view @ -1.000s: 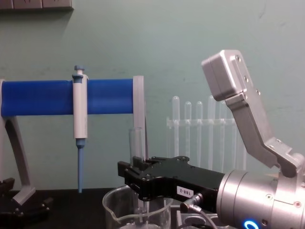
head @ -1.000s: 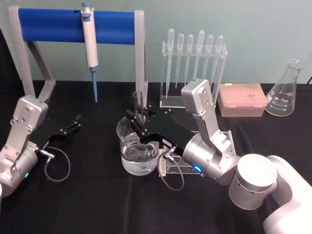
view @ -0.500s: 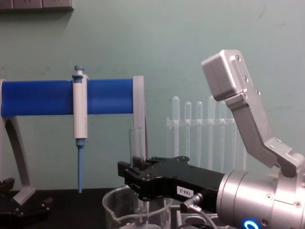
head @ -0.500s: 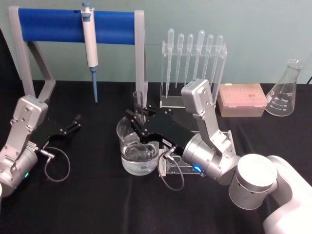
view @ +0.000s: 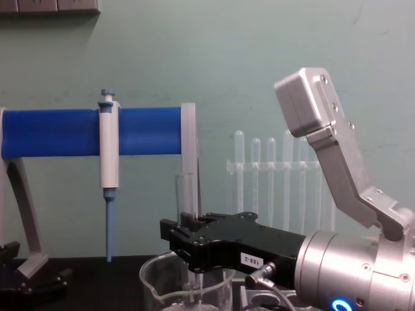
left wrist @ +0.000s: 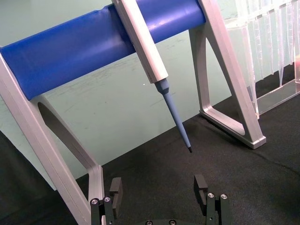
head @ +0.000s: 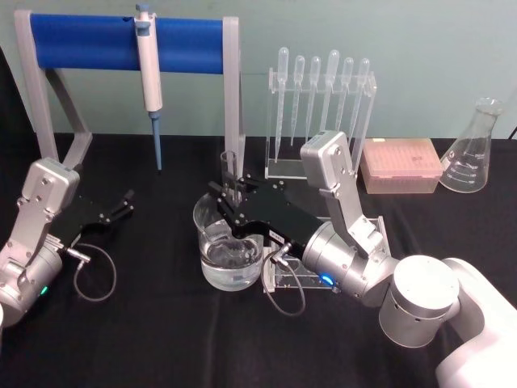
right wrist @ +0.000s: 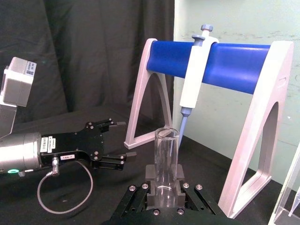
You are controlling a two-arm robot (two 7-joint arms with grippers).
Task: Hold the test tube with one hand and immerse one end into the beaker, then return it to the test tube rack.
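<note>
Tube [right wrist: 166,157] stands upright in my right gripper [right wrist: 164,180], open rim up. My two black fingers [right wrist: 150,174] are closed on its middle, one on each side, pressing the glass. From the head view I hold it right over the beaker [head: 202,242], which sits on the black table [head: 161,339] near the middle, in front of the stand's right leg. From the chest view the tube runs down past my fingers and inside the beaker's wall, reaching toward the water in the bottom. I cannot tell how far the rounded end sits below the surface. My wrist lies low and level across the beaker's right side, and my forearm rises behind it. Under my wrist, just beside the beaker on the right, is the clear rack [head: 287,280].

My left gripper [left wrist: 158,187] rests low over the table, well to the left of the beaker. Its fingers are spread wide with nothing between them, and it points toward the stand [head: 89,40]. A pipette [head: 149,73] hangs from the stand's blue bar with its blue tip down, apart from both my grippers.
</note>
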